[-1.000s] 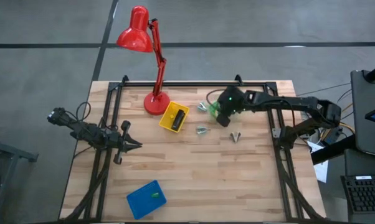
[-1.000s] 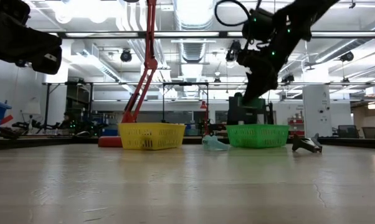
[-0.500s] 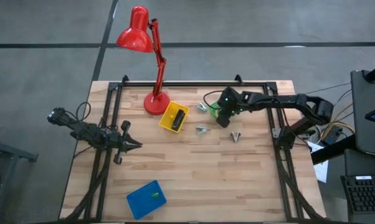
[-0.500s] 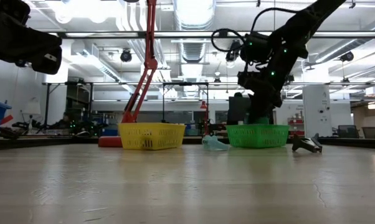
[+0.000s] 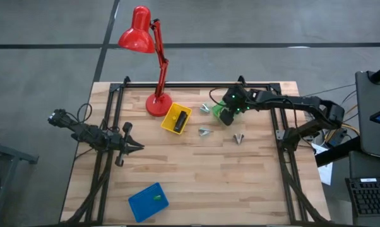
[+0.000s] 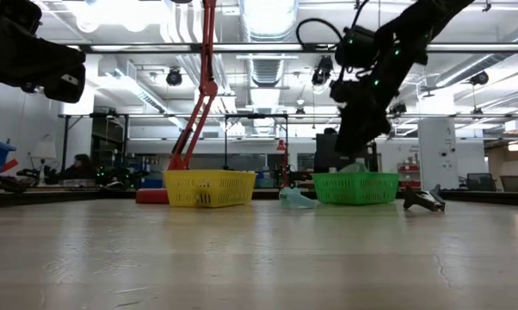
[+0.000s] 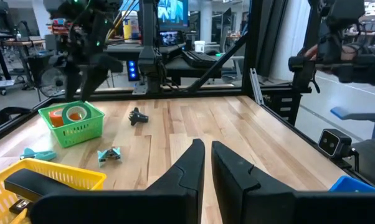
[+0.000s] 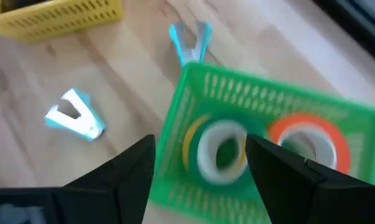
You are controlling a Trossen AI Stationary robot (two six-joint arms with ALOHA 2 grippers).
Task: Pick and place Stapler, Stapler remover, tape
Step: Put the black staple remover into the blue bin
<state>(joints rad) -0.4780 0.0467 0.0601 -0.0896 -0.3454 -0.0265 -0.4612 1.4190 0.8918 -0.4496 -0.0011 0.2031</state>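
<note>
My right gripper hangs open just above the green basket, touching nothing. Under its fingers a tape roll lies flat on the basket's floor, with an orange roll beside it. A black stapler lies in the yellow basket. Three silvery staple removers rest on the wood around the baskets. My left gripper waits shut at the table's left side, clear of everything.
A red desk lamp stands at the far edge beside the yellow basket. A blue basket sits near the front edge. A black frame runs along the table's sides. Bare wood lies across the middle and front right.
My right gripper has dipped down to the green basket and then come up a little above it. The baskets and staple removers have stayed in place.
</note>
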